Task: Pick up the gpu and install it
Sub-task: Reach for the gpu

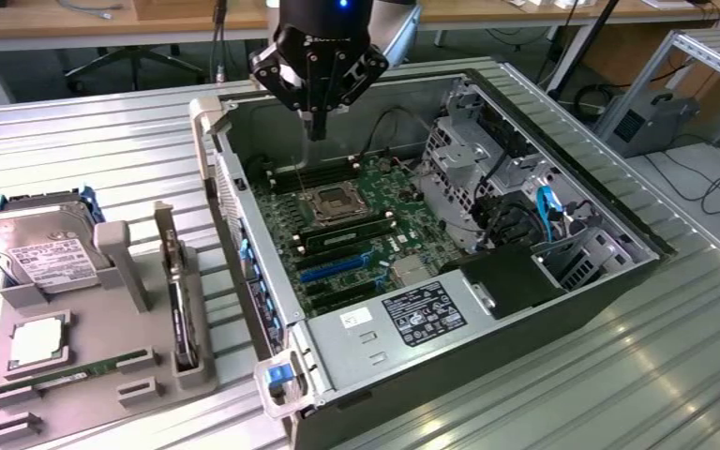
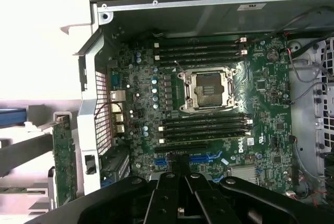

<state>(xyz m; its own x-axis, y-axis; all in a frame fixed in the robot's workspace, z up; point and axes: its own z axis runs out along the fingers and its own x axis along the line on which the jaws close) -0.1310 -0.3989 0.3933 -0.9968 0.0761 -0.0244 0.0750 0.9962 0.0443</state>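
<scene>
**Pincer over the open computer, card in its rack**

The gripper (image 1: 316, 131) hangs above the open computer case (image 1: 585, 281), its two fingers pressed together and pinching nothing. In the exterior view it sits at about twelve o'clock from the bare processor socket (image 1: 335, 202), over the far end of the green motherboard (image 1: 379, 230) and clear of it. In the wrist view the closed fingertips point down toward the board near the blue slots (image 2: 203, 157).

The gpu (image 1: 183, 314) is well apart from the gripper. It stands on its edge in a tall slot of the gray rack (image 1: 123, 272), which lies on the ribbed metal table (image 1: 97, 141) at about eight o'clock from the middle of the case in the exterior view, just beside the case's side wall. The card shows as a thin dark strip.

On the same rack, a silver hard drive (image 1: 41, 248) with a white label leans at about ten o'clock from the card. A square processor chip (image 1: 37, 342) lies at nine o'clock from it, and a narrow green memory stick (image 1: 72, 372) at about eight o'clock.
</scene>
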